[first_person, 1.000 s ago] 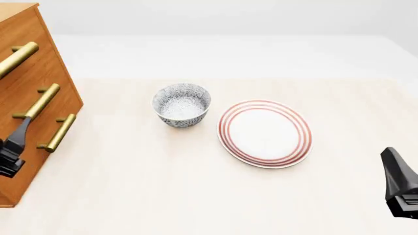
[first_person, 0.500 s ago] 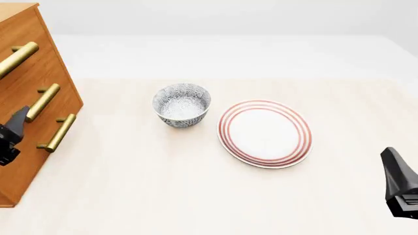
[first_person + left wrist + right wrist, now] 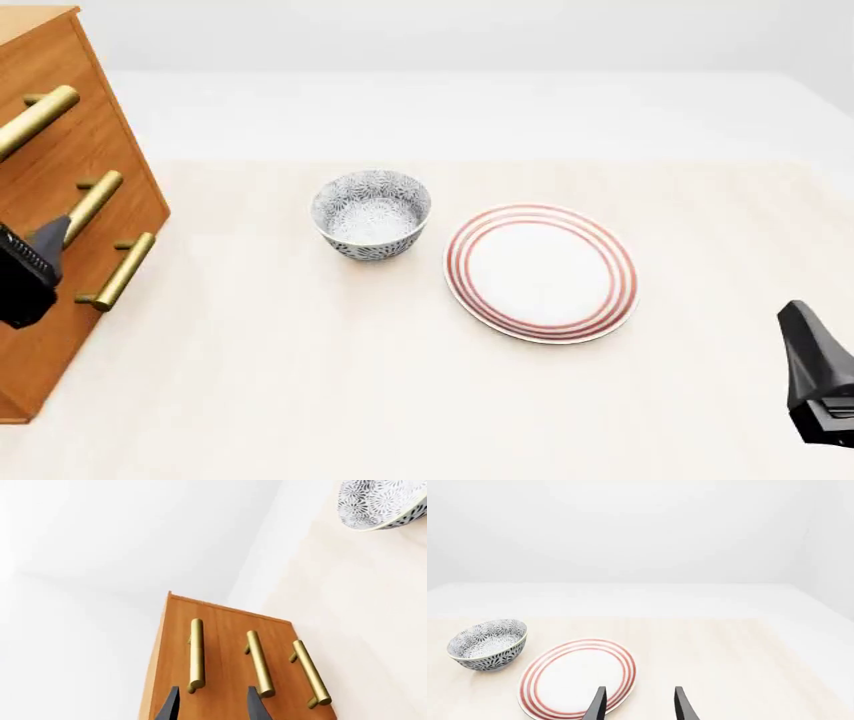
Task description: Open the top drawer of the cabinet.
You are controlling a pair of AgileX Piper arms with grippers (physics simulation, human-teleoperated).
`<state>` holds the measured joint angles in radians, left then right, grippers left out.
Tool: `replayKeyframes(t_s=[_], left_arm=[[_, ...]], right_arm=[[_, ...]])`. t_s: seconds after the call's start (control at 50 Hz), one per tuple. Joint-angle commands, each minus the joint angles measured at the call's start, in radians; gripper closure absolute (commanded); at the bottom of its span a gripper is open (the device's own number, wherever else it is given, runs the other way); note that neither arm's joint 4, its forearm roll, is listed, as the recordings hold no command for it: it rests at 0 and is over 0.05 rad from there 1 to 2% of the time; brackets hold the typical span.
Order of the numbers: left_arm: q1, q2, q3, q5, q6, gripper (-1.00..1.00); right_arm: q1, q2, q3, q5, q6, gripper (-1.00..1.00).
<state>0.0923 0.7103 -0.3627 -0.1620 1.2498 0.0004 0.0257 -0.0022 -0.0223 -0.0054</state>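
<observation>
Drawer fronts stack down the cabinet (image 3: 54,190) at the table's far left; the top drawer (image 3: 177,650) is shut, its brass handle (image 3: 36,117) highest of three (no writing shows anywhere). Left gripper (image 3: 212,704) hangs just before the cabinet face with its fingers parted, gripping nothing, near that handle's end. Right gripper (image 3: 638,704) is likewise spread and empty, off to the right of the striped plate (image 3: 541,272) beside the patterned bowl (image 3: 372,213).

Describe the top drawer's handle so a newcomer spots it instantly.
Find the tall wooden cabinet at the table's left edge. Three brass bar handles run down its front; the top drawer's handle is the highest, nearest the cabinet's top.
</observation>
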Motion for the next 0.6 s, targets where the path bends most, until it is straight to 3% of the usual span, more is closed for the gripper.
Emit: replayKeyframes(t_s=[0.02,0.18,0.3,0.52,0.6], left_arm=[[0.027,0.054,0.015,-0.072,0.057,-1.0],[0.078,0.104,0.072,-0.194,0.126,-1.0],[0.075,0.126,0.045,-0.203,0.124,-1.0],[0.105,0.193,0.043,-0.318,0.177,-1.0],[0.09,0.205,0.023,-0.304,0.165,-1.0]], right_arm=[[0.0,0.0,0.0,0.0,0.0,-1.0],[0.0,0.0,0.0,0.0,0.0,-1.0],[0.0,0.0,0.0,0.0,0.0,-1.0],[0.0,0.0,0.0,0.0,0.001,-1.0],[0.0,-0.007,-0.003,0.01,0.0,-1.0]])
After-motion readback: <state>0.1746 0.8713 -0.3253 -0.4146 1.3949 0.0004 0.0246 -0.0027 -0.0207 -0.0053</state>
